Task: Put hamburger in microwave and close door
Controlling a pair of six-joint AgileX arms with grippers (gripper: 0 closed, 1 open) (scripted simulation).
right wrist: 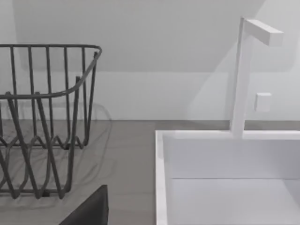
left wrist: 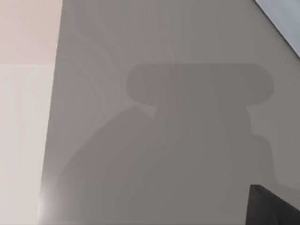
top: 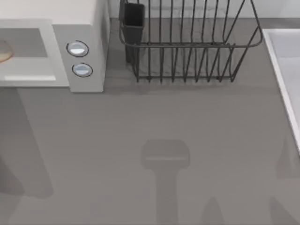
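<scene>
Item: hamburger (top: 4, 52), edge visible inside the microwave (top: 84, 28) cavity at table's far left, so your loading looks done. Door closing remains. Gripper states: cannot tell. Dish rack (top: 187, 42) stands beside.

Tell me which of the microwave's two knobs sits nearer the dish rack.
The upper knob on the microwave, above the lower knob in the top view, sits nearer the dish rack.

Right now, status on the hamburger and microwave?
Hamburger sits inside microwave cavity at table's left. Dish rack stands beside the microwave, apart from it.
</scene>
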